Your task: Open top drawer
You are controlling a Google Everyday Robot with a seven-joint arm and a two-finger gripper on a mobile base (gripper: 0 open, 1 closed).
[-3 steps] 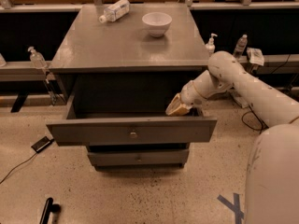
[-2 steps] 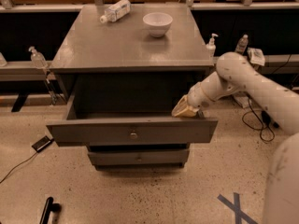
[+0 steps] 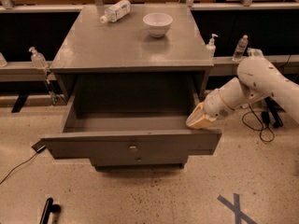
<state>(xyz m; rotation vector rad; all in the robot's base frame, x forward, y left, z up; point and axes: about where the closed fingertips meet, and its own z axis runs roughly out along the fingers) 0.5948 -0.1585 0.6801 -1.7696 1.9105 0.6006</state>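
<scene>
The top drawer (image 3: 131,145) of the grey cabinet is pulled far out; its wide flat front panel with a small round knob (image 3: 133,148) faces me, and its inside looks empty. My gripper (image 3: 200,119) is at the drawer's right front corner, just above the top edge of the front panel, at the end of my white arm (image 3: 252,85) coming in from the right. A lower grey drawer front (image 3: 138,160) shows just beneath the open drawer.
On the cabinet top (image 3: 117,45) stand a white bowl (image 3: 157,23) and a lying plastic bottle (image 3: 115,10). Small bottles (image 3: 211,45) stand on ledges on both sides. Cables lie on the floor left and right. Blue tape (image 3: 236,207) marks the floor at the front right.
My arm and gripper have shifted slightly right, toward the drawer's right front corner. The drawer is pulled out further than before.
</scene>
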